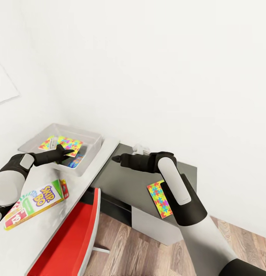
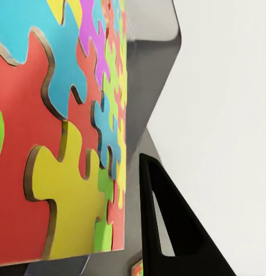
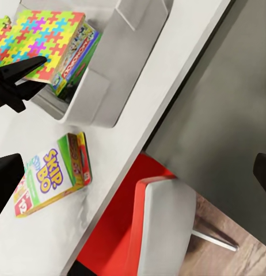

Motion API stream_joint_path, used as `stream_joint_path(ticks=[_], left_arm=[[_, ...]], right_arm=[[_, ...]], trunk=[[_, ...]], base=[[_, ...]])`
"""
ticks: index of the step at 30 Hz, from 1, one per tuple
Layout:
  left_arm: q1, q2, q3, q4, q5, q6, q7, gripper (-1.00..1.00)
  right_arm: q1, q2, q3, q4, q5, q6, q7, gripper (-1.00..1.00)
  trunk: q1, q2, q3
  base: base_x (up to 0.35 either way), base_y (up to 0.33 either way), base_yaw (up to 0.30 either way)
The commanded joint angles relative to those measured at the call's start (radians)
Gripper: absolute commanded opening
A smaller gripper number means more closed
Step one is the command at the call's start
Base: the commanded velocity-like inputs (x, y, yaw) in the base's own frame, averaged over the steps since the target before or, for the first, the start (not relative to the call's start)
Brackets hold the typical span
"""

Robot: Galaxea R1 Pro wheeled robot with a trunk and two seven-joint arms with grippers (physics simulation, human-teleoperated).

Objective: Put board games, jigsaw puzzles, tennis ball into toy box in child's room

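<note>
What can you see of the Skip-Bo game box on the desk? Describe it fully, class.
The Skip-Bo game box is a flat cardboard-looking rectangle with a green and white printed lid, yellow lettering and yellow sides. It lies flat, closed, on the light grey table, just in front of the toy box but apart from it. Neither gripper touches it.

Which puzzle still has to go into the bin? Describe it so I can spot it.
Find the dark grey corner of the desk. The puzzle sheet lies flat there, half hidden under the right arm. Unlike the other puzzle, it is outside the bin.
</note>
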Motion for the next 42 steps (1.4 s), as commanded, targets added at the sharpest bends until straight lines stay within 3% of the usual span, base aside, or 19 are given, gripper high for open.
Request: stream_joint_path(ticks=[1, 8, 14, 23, 31, 42], left_arm=[[-0.001, 0.0, 0.007, -0.001, -0.01, 0.005, -0.007, -1.0], [-0.012, 0.0, 0.007, -0.001, -0.009, 0.008, -0.033, -1.0], [-0.036, 0.002, 0.003, -0.002, -0.012, 0.028, -0.165, -1.0], [-0.04, 0.002, 0.001, -0.009, -0.013, 0.034, -0.242, -1.0], [-0.04, 0.003, -0.001, -0.01, -0.013, 0.033, -0.265, -1.0], [-0.042, 0.023, 0.001, -0.011, -0.012, 0.035, -0.282, -1.0]], right_arm=[[-0.001, 0.0, 0.0, -0.001, -0.009, 0.002, -0.01, 1.0], [-0.001, 0.0, 0.002, -0.002, -0.009, 0.002, -0.01, 1.0], [0.0, 0.0, 0.003, -0.002, -0.009, 0.002, -0.01, 1.0], [0.0, 0.0, 0.003, -0.002, -0.009, 0.004, -0.01, 1.0], [0.0, 0.0, 0.005, -0.002, -0.009, 0.004, -0.01, 1.0], [0.0, 0.0, 0.012, -0.002, -0.009, 0.01, -0.01, 1.0]], trunk=[[0.001, -0.002, -0.003], [0.001, -0.002, -0.015], [0.001, -0.002, -0.025], [0.001, -0.002, -0.039], [0.001, -0.002, -0.05], [0.001, -0.002, -0.067]], base=[[0.0, 0.0, 0.0], [0.0, 0.0, 0.0], [0.0, 0.0, 0.0], [0.0, 0.0, 0.0], [0.0, 0.0, 0.0], [0.0, 0.0, 0.0]])
